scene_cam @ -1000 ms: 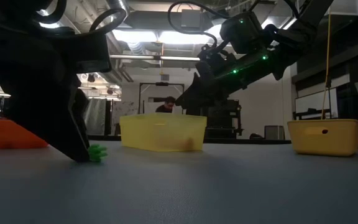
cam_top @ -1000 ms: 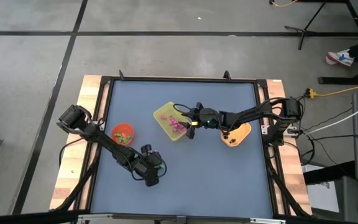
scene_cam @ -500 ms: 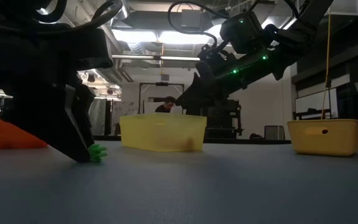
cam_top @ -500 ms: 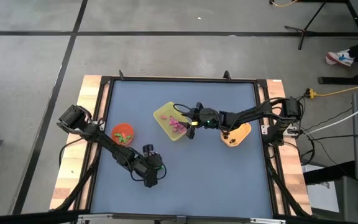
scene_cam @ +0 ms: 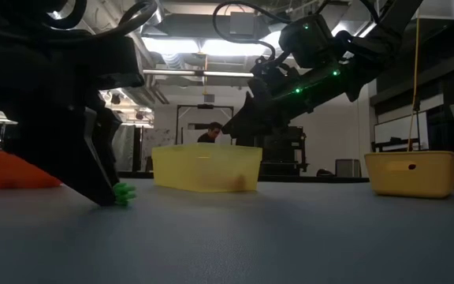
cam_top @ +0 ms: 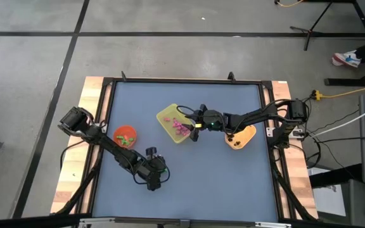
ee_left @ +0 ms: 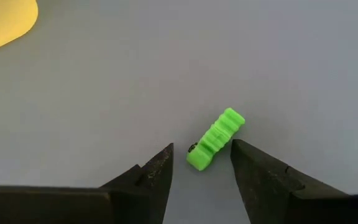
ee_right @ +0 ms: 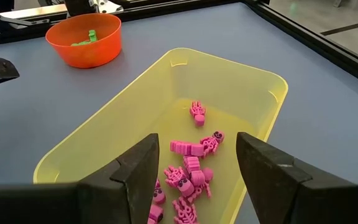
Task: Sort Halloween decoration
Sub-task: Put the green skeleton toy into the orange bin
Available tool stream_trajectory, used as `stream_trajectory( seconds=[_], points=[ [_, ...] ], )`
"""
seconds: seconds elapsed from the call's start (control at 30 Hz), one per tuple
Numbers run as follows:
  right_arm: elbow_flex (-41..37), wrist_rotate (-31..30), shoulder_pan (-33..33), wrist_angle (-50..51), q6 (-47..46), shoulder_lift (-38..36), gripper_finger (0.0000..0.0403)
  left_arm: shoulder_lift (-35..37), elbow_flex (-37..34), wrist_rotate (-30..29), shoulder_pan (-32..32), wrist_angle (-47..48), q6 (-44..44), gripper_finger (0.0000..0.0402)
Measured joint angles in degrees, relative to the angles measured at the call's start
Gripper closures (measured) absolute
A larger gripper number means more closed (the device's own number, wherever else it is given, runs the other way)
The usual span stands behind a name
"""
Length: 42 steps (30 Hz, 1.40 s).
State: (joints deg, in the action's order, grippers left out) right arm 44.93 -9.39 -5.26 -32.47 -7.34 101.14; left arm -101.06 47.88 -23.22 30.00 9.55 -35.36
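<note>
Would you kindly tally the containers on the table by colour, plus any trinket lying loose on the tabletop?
Yellow tray: 1
Orange bowl: 1
Amber basket: 1
Loose green trinket: 1
Total: 4

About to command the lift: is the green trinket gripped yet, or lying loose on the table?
Loose. The green trinket lies flat on the table between the left end effector's open fingers, gaps showing either side.

On the blue bench (cam_top: 189, 177), the left gripper (cam_top: 159, 179) sits at 7 o'clock; the right gripper (cam_top: 194, 128) hovers over the yellow tray (cam_top: 167, 116) holding pink trinkets (cam_top: 181, 127). An orange bowl (cam_top: 125, 132) lies at 9.
</note>
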Motion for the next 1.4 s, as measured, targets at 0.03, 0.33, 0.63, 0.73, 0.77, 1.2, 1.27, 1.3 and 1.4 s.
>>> stream_trajectory(
  seconds=[0.03,0.33,0.63,0.73,0.77,1.2,1.27,1.3,1.4],
  points=[
    [0.0,0.0,0.01,0.0,-0.01,0.0,0.0189,0.0,0.0,0.1,0.0,-0.04,-0.01,0.0252],
    [0.0,0.0,-0.01,0.0,-0.01,0.0,0.0189,0.0,0.0,0.61,0.02,-0.16,-0.01,0.0312],
    [0.0,0.0,-0.01,0.0,-0.01,0.0,0.0189,0.02,0.0,1.65,0.02,-0.16,-0.01,0.037],
    [0.0,0.0,0.01,0.0,-0.01,0.0,0.0189,0.13,0.0,1.63,0.02,-0.12,0.01,0.0383],
    [0.0,0.17,0.01,0.0,-0.01,0.0,0.0189,0.33,0.0,1.59,0.02,0.0,0.01,0.0385],
    [0.02,7.13,0.0,-0.65,0.12,-3.18,0.0189,8.37,-0.11,2.58,-2.28,3.81,1.98,0.0387],
    [0.01,7.51,-0.01,0.01,0.14,-5.37,0.0189,11.5,-0.11,2.06,-3.39,5.4,3.49,0.0387],
    [0.04,7.52,0.01,-0.27,0.18,-6.4,0.0189,13.32,-0.08,1.81,-4.0,6.51,4.14,0.0387],
    [0.02,7.52,-0.01,1.16,0.34,-10.41,0.0189,19.07,-0.07,1.45,-6.01,11.74,5.38,0.0387]
  ],
)
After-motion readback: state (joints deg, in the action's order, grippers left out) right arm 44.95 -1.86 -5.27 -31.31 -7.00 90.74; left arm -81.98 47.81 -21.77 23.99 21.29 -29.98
